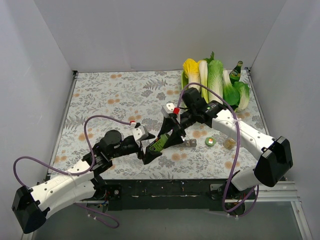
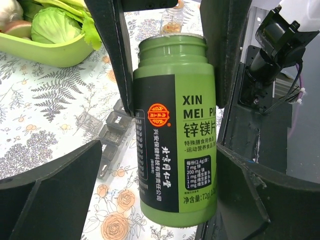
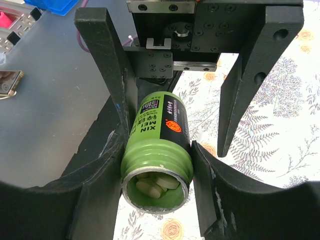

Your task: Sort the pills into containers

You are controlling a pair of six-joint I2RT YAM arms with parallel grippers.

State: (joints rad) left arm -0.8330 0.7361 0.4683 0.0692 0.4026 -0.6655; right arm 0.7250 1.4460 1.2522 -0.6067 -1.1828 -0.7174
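Note:
A green pill bottle [image 1: 159, 144] with a black label is held tilted above the floral table, between both grippers. Its cap is off, and white pills [image 3: 155, 186] lie inside the open mouth. My right gripper [image 3: 157, 150] is shut on the bottle's threaded neck. My left gripper [image 2: 160, 165] is open around the bottle's base [image 2: 172, 200], with a clear gap on its left side. The containers [image 1: 190, 143], a short strip of small clear-grey compartments, lie on the table just right of the bottle. They also show in the left wrist view [image 2: 107, 132].
A green bottle cap [image 1: 210, 141] and a small clear jar [image 1: 229, 144] lie right of the containers. Toy cabbages and lettuce [image 1: 215, 80] and a green glass bottle [image 1: 236, 71] stand at the back right. White walls enclose the table.

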